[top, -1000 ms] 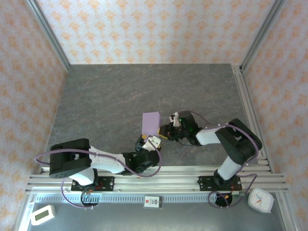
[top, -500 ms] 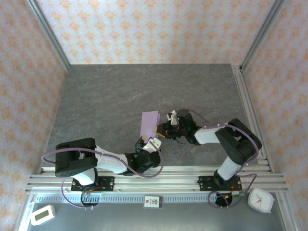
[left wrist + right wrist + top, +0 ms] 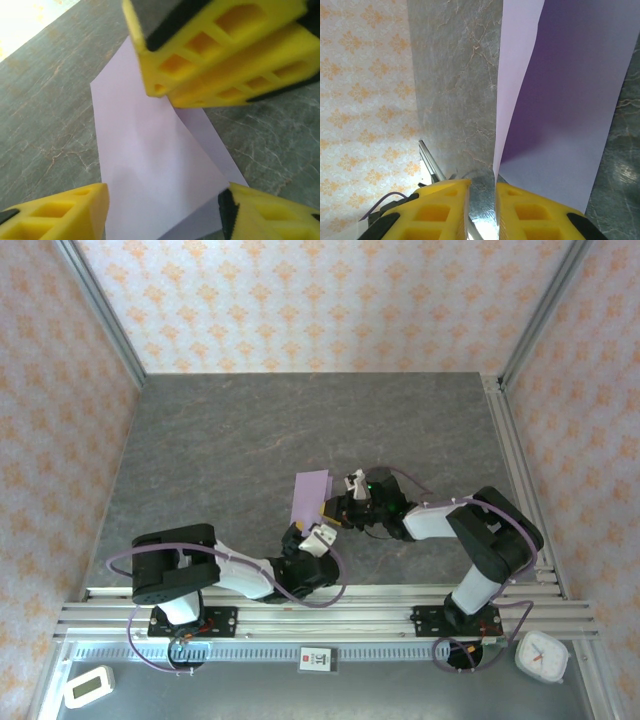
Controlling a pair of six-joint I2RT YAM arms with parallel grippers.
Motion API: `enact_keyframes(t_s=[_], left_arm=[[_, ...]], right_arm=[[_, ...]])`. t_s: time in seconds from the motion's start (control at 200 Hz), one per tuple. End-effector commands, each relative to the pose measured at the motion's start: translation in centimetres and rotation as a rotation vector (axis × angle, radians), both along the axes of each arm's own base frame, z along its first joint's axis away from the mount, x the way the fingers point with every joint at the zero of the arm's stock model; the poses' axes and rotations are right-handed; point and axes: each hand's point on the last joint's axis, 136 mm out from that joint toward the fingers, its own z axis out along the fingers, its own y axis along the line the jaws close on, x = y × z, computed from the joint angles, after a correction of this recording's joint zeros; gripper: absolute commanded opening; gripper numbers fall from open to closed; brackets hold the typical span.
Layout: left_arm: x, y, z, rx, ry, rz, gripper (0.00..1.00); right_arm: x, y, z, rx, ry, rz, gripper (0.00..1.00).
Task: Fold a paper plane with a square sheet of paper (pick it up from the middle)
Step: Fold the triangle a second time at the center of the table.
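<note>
One folded sheet of paper (image 3: pixel 309 498) toward the near edge of the table (image 3: pixel 200 460) — right gripper (image 3: pixel 329 509) slightly open at its side; left gripper (image 3: pixel 311 536) gapes, fingers (image 3: pixel 60 210) flanking its near end.

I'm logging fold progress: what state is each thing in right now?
square sheet of paper: partly folded, one layer raised over the other, not yet a plane.
right gripper: slightly open at the sheet's edge.
left gripper: open, one finger on either side of the sheet.
</note>
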Motion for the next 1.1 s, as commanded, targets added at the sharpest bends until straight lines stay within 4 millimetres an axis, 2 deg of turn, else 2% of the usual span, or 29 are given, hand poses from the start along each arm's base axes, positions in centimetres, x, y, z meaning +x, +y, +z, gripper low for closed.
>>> enact_keyframes(t_s=[0.0, 0.12, 0.37, 0.586, 0.771, 1.091], left_arm=[[1.0, 0.4, 1.1, -0.024, -0.043, 0.053, 0.54], [1.4, 0.3, 1.5, -0.036, -0.045, 0.047, 0.43], [1.5, 0.1, 1.6, -0.042, -0.039, 0.032, 0.00], [1.8, 0.2, 1.6, -0.062, -0.025, 0.032, 0.00], [2.1, 0.8, 2.4, -0.172, -0.003, 0.033, 0.00], [2.2, 1.7, 4.1, -0.303, 0.024, 0.024, 0.00]], right_arm=[[0.6, 0.9, 2.0, 0.052, -0.049, 0.014, 0.20], [0.6, 1.0, 2.0, 0.053, -0.046, 0.016, 0.20], [0.6, 1.0, 1.8, 0.054, -0.045, 0.016, 0.20], [0.7, 1.1, 1.8, 0.058, -0.044, 0.017, 0.20], [0.9, 1.0, 1.7, 0.040, -0.057, 0.011, 0.20], [3.2, -2.1, 3.0, 0.000, -0.109, -0.098, 0.20]])
